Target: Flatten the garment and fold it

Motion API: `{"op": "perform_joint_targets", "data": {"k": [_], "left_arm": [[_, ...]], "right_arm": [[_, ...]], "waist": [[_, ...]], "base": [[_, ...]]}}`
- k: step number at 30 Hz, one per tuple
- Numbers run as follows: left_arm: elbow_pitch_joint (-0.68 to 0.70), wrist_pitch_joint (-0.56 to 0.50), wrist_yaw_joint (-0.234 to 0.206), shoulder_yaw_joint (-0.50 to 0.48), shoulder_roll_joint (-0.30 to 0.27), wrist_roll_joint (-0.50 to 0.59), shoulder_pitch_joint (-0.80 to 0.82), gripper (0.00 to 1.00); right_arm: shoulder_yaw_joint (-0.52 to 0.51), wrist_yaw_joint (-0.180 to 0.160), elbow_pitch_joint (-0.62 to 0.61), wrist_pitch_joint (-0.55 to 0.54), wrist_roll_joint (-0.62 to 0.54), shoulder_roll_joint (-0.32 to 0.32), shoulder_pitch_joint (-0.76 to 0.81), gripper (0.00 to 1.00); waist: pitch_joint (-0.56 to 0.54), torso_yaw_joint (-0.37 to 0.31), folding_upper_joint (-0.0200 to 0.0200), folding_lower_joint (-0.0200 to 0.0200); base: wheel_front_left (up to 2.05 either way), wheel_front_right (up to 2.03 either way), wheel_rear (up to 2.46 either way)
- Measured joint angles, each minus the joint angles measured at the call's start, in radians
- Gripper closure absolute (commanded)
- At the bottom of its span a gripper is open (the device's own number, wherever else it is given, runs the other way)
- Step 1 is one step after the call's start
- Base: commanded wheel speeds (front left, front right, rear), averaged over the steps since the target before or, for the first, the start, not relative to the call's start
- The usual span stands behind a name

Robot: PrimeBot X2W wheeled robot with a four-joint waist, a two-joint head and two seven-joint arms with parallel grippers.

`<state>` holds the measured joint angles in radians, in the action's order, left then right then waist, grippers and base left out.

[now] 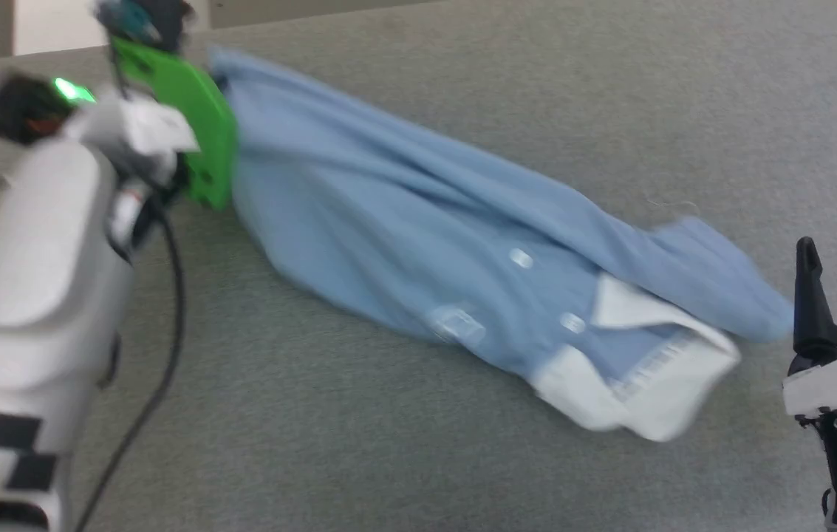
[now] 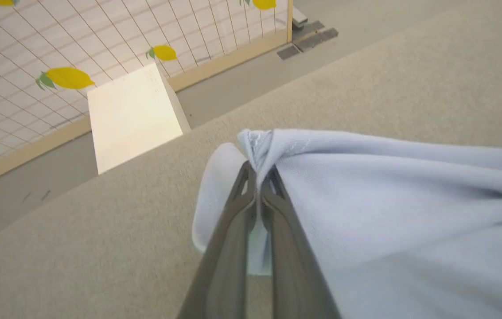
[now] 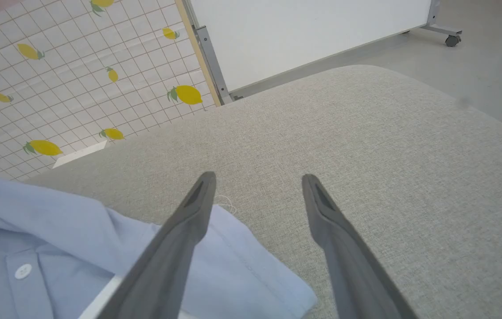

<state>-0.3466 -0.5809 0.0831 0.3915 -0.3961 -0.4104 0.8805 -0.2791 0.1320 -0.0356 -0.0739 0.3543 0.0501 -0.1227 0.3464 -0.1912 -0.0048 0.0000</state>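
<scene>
Flattening is judged to be the step in hand; folding has not begun. The garment (image 1: 388, 214), a light blue short-sleeved knit polo shirt, lies bunched in a long creased ridge on the grey woven padded surface (image 1: 462, 465). In the head view it runs from upper left to lower right. Its white collar (image 1: 654, 384) is rumpled at the lower right end, with white buttons (image 1: 520, 258) showing on the placket. The head view is blurred, so the chest logo cannot be confirmed.

Left gripper (image 2: 258, 170): jaws together, clamped on a stitched edge of the shirt at the end farthest from the collar, apparently the hem. Cloth fans away from the pinch toward the right of the wrist view. Whether the pinch takes one layer or more cannot be told.

Right gripper (image 1: 833, 255): jaws apart, nothing between them, just beside the collar end. In its own wrist view one finger crosses above a sleeve or shoulder flap, with no contact visible.

Beyond the surface stand a lemon-printed grid screen (image 2: 33, 57) and a white panel on castors (image 3: 313, 40).

Assessment of next move: the free gripper needs a hold at the collar end, preferably on a shoulder seam rather than the loose collar. The two holds could then draw the body taut and lay it flat. Risk: a shallow hem pinch may slip under tension.
</scene>
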Motion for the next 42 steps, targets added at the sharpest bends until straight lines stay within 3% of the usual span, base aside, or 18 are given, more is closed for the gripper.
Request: {"op": "perform_joint_targets", "data": {"k": [6, 13, 14, 15, 16, 23, 31, 34, 42], "left_arm": [[-0.060, 0.189, -0.015, -0.058, -0.038, 0.034, 0.132, 1.00], [-0.178, 0.180, -0.003, -0.025, -0.030, 0.039, 0.123, 1.00], [-0.196, 0.181, 0.002, -0.022, -0.022, 0.034, 0.110, 0.73], [-0.213, 0.180, 0.005, -0.016, -0.015, 0.021, 0.098, 0.04], [-0.226, 0.178, 0.009, -0.011, -0.009, 0.012, 0.090, 0.00], [-0.252, 0.296, 0.022, -0.035, 0.028, -0.040, 0.084, 0.00], [-0.184, 0.542, 0.032, -0.118, 0.027, -0.122, 0.061, 0.00], [-0.144, 0.625, 0.031, -0.144, 0.009, -0.128, -0.013, 0.00], [0.001, 0.794, -0.027, -0.254, -0.056, -0.152, -0.363, 0.00]], "right_arm": [[0.025, 0.000, 0.038, 0.047, 0.024, 0.000, 0.001, 0.00], [0.035, 0.000, 0.073, 0.084, 0.034, 0.000, 0.005, 0.00], [0.035, 0.000, 0.075, 0.084, 0.034, 0.001, 0.005, 0.00], [0.036, 0.000, 0.076, 0.084, 0.033, 0.000, 0.005, 0.00], [0.037, 0.000, 0.075, 0.083, 0.032, 0.001, 0.005, 0.00], [0.035, 0.000, 0.059, 0.052, 0.000, 0.001, 0.000, 0.00], [0.020, 0.000, 0.032, -0.011, -0.044, 0.000, -0.003, 0.00], [0.015, 0.000, 0.018, -0.038, -0.057, 0.001, -0.003, 0.00], [0.042, 0.000, -0.015, -0.104, -0.082, 0.000, -0.001, 0.00]], "waist": [[0.033, -0.062, 0.0000, 0.0000], [0.081, -0.104, 0.0000, 0.0001], [0.086, -0.106, 0.0000, 0.0001], [0.088, -0.106, 0.0000, 0.0001], [0.089, -0.104, 0.0000, 0.0001], [0.063, -0.070, 0.0000, 0.0001], [-0.013, -0.007, 0.0000, 0.0001], [-0.042, 0.023, 0.0000, 0.0001], [-0.118, 0.108, 0.0000, 0.0000]], "base": [[0.00, 0.00, 0.00], [0.00, 0.00, 0.00], [0.00, 0.00, 0.00], [0.00, 0.00, 0.00], [0.00, 0.00, 0.00], [0.00, 0.00, 0.00], [0.00, 0.00, 0.00], [0.00, 0.00, 0.00], [0.00, 0.00, 0.00]]}}
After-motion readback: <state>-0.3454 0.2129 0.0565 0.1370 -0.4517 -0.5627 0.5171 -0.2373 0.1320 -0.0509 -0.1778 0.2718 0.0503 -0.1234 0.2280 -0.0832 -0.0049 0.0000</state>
